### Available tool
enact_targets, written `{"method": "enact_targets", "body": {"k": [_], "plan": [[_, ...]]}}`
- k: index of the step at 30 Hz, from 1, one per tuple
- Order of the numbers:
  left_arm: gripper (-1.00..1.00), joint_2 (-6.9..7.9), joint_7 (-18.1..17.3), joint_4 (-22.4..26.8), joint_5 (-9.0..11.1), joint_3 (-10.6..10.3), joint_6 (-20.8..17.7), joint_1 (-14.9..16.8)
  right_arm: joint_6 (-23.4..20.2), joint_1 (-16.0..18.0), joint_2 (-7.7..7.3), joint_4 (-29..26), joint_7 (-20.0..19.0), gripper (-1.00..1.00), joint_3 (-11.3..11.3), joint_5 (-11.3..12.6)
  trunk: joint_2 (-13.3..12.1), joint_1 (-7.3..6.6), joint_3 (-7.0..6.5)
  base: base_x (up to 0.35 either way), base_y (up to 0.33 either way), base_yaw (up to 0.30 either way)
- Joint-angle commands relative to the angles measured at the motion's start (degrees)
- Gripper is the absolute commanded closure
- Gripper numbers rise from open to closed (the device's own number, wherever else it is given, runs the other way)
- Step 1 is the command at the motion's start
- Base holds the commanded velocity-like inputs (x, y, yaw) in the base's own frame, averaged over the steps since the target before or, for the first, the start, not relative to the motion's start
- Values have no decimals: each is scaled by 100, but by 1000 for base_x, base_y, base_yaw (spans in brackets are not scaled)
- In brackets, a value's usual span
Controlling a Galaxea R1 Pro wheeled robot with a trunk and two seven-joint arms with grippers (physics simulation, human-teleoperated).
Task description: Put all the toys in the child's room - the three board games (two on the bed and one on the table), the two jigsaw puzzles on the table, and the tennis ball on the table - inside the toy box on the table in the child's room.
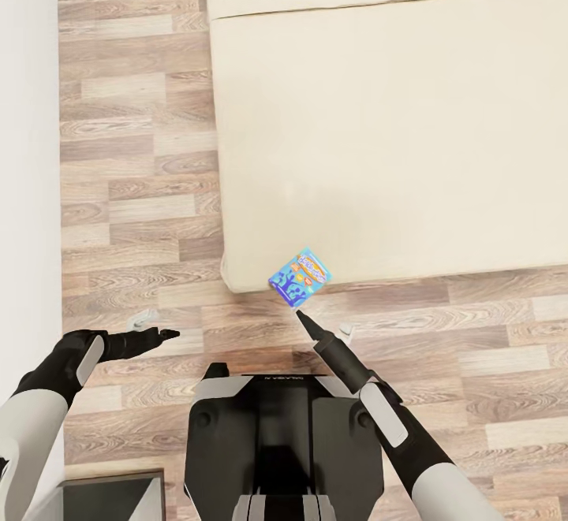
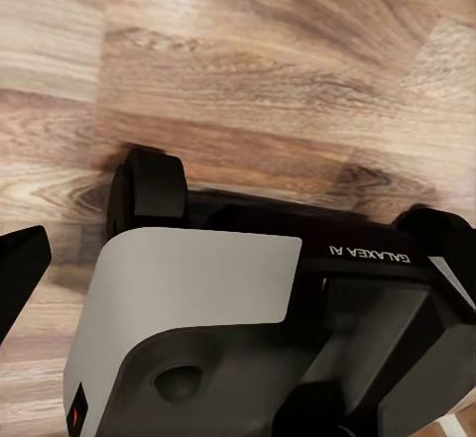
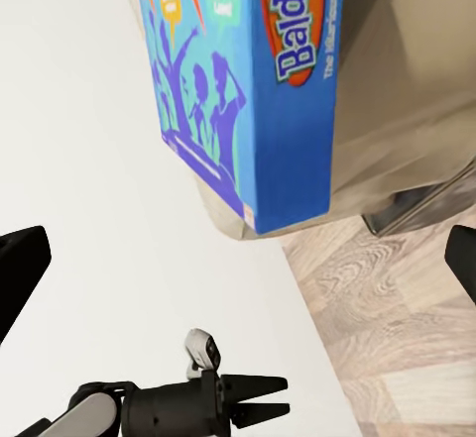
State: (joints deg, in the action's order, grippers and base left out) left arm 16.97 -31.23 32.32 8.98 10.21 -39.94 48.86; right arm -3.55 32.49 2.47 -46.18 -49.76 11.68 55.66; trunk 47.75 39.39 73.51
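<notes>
— At the near edge of the plain beige bed, what lies there?
— One small blue printed board game box, overhanging the wood plank floor.
— And the jaws?
— Right gripper is spread wide just short of it; left gripper is also spread wide, holding nothing.

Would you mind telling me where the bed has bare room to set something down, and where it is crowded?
Nearly all of the beige mattress is bare, from the seam near its far end down to its near edge. The only occupied spot is the near edge by the corner, where the blue board game overhangs, with the right claw just short of it. The plank floor alongside is also bare.
</notes>
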Motion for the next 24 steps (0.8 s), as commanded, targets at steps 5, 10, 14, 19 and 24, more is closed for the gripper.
{"method": "enact_targets", "body": {"k": [5,10,14,19,24], "plan": [[-100,-1,-6,2,24,16,-40,0,-44,2,-1,3,-15,-100,10,59,4,1,2,0,8,0],[-100,-1,-6,2,25,16,-40,0,-42,3,-1,3,-16,-100,10,59,4,1,2,25,9,0],[-100,-1,-6,2,24,14,-40,0,-43,3,-1,3,-13,-100,10,59,4,1,2,151,89,0],[-100,-1,-6,2,24,16,-40,0,-42,3,-1,3,-3,-100,10,59,4,1,2,99,52,0],[-100,-1,-6,2,24,16,-40,0,-41,3,5,3,0,-100,11,59,4,1,2,26,14,0]]}}
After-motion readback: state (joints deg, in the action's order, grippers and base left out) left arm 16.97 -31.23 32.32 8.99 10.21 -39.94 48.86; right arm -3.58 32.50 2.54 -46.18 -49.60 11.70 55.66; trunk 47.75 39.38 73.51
